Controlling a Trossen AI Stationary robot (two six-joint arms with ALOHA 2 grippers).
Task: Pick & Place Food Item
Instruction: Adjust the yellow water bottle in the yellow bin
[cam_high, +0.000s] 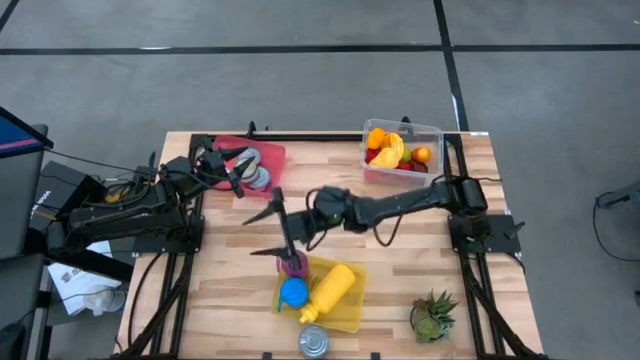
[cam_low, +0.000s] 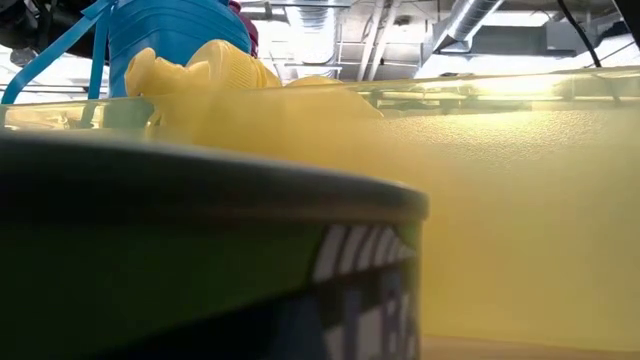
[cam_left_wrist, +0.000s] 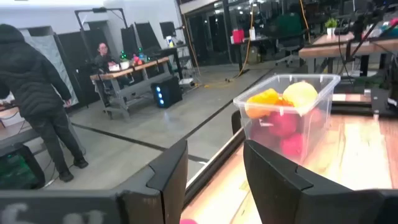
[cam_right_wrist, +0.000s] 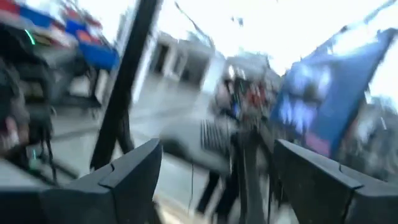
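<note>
I see the fruit in the clear container (cam_high: 401, 150) at the far right of the surface (cam_high: 210, 290). The right gripper (cam_high: 272, 224) hangs at mid-surface above the yellow tray (cam_high: 345, 310) — its fingers (cam_right_wrist: 127, 180) are spread, grasping nothing. The left gripper (cam_high: 243, 170) waits over the red tray (cam_high: 268, 152) — fingers (cam_left_wrist: 165, 174) parted, empty. A can (cam_high: 313, 342) stands beside the yellow tray.

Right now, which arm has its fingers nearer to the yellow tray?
The right. The right gripper hovers by the yellow tray, at its far left corner, beside the purple item. The left gripper is over the red tray, at the table's far side.
</note>
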